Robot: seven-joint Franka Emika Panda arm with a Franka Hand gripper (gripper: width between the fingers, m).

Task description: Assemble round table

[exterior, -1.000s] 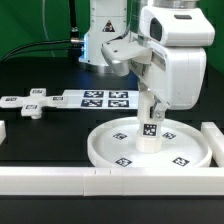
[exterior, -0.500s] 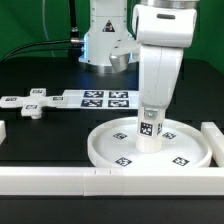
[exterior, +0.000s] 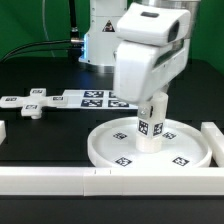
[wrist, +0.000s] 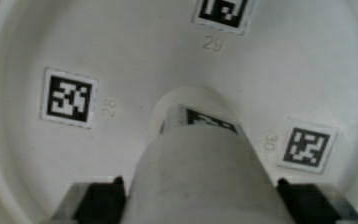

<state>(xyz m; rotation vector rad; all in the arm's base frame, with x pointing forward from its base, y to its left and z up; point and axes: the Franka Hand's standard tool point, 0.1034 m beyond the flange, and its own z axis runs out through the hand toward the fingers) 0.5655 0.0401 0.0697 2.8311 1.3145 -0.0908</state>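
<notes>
The large round rimmed disc [exterior: 100,150] lies flat on the black table at the front. The short thick cylinder [exterior: 148,135] stands upright near its middle, a tag facing the camera. My gripper [exterior: 153,102] comes down over the cylinder's top and is shut on it. In the wrist view the cylinder [wrist: 202,170] runs between my two black fingers [wrist: 101,200], which press against its sides, and my gripper [wrist: 201,200] points down at the tagged floor of the disc [wrist: 123,40]. The flat cross-shaped piece [exterior: 30,108] lies apart at the exterior view's left.
The marker board [exterior: 100,97] lies behind the disc. A long white border bar [exterior: 60,181] runs along the front, with another [exterior: 213,135] at the exterior view's right and a short end [exterior: 3,130] at the left. The arm's base stands at the back.
My wrist has turned about the upright cylinder, so the hand's body now faces another way in the exterior view. The cylinder stays standing on the disc.
</notes>
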